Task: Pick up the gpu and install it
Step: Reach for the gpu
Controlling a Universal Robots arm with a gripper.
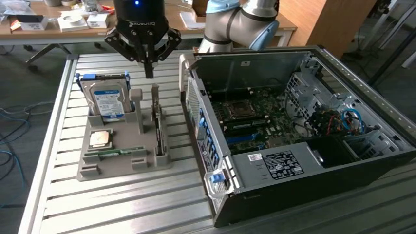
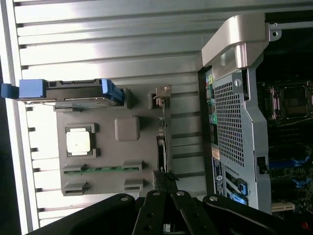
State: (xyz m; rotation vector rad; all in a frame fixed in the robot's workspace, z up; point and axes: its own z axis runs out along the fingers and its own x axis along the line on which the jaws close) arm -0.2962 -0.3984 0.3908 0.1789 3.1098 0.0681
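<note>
Nearest me, the slatted metal table [image 1: 130,204] is bare along its near edge. The open computer case [image 1: 254,175] lies on its side towards the table's edge on the exterior view's right. Its side panel is off, so the main board [image 1: 260,117] faces up and can be reached from above. Inside I can see slots, a socket and a bundle of blue and red cables.

Beside the case, towards the exterior view's left edge of the table, sits a grey holder tray [image 1: 123,165], moulded to keep each part in its own place. A memory stick [image 1: 116,152] lies in a groove at the tray's near end, and a processor chip [image 1: 99,139] lies flat in a square recess behind it. A hard drive [image 1: 107,102] with a blue label stands upright at the far end.

The gpu [image 1: 158,126] stands on its long edge in a narrow slot along the tray's case-side edge. Its top edge is free, I judge so that it can be pinched from above. It is not yet lifted.

Over that card hangs the gripper [image 1: 149,73], pointing straight down. Its fingers are pressed together and hold nothing. The tips seem well clear of the card's top edge.

Beyond the table's far edge stands a wooden desk [image 1: 65,27] with small boxes on it.
</note>
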